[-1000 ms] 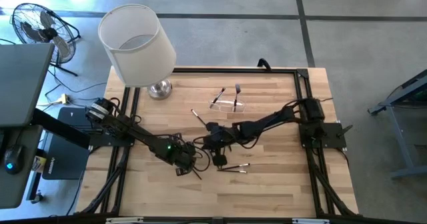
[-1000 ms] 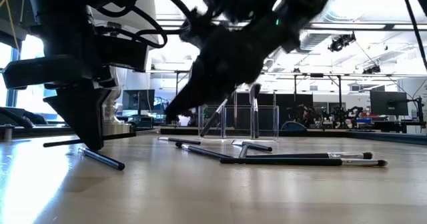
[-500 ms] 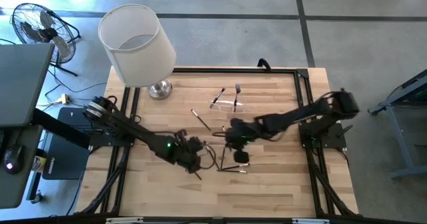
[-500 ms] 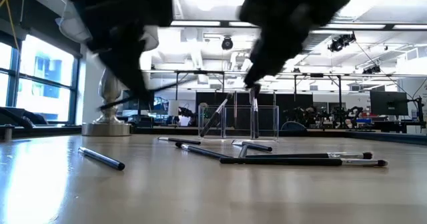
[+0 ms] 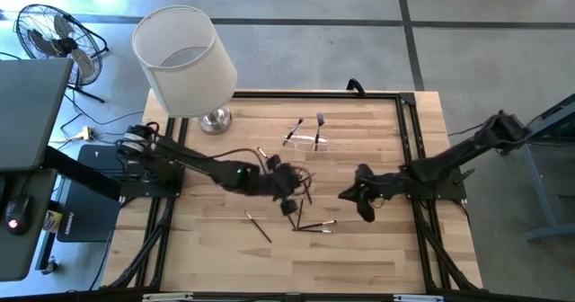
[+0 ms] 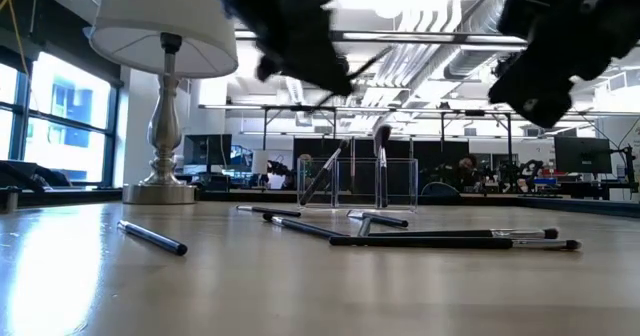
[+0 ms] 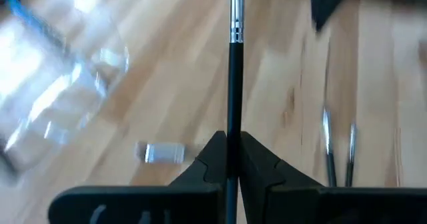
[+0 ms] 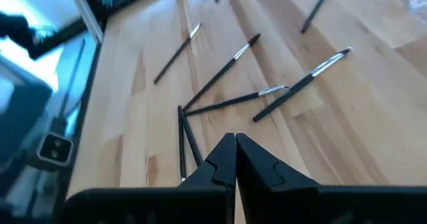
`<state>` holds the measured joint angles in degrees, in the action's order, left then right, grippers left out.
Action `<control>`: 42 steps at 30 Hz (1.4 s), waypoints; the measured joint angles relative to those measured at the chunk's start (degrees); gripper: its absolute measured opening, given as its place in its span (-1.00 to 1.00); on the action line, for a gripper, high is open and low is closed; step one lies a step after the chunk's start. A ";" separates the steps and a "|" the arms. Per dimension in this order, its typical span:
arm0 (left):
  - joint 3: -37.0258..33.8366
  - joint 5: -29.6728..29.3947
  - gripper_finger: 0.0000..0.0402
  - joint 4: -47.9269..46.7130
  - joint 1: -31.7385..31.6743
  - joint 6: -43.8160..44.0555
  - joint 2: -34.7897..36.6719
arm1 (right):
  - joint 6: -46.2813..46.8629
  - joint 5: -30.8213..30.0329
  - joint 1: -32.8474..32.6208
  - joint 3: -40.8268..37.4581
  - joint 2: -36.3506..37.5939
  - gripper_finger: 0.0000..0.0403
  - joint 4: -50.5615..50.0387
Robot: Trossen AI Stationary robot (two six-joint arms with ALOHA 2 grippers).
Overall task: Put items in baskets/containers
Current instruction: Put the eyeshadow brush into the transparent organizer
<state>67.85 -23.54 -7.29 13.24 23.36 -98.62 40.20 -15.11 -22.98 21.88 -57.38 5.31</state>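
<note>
Both arms have lifted: left gripper fingers pinch a brush, right gripper fingers pressed together, empty.

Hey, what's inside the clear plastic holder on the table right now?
Two makeup brushes stand in the clear holder: one leaning, one upright, heads poking above the rim. The walls are see-through, so nothing is covered, though glare makes a further slim brush hard to rule out.

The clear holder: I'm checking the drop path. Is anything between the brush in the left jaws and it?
Nothing visible. The left gripper is shut on a brush, and only bare table lies between it and the clear holder, which already holds two brushes.
</note>
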 joint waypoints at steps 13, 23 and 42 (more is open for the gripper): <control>-10.27 6.76 -0.95 54.96 -10.49 -11.08 -9.46 | -0.33 -7.49 -2.56 -1.18 4.91 -1.00 0.33; -15.56 3.22 -0.95 77.91 -17.31 -10.98 -16.95 | -0.33 -13.61 -2.26 -1.18 5.00 -1.00 0.53; -15.37 3.35 -0.72 71.57 -23.85 -12.66 -16.92 | 0.51 -11.22 3.52 -1.18 5.00 -1.00 0.56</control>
<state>52.49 -20.19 64.28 -10.61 10.70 -115.55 40.70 -26.33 -19.46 20.71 -52.38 5.87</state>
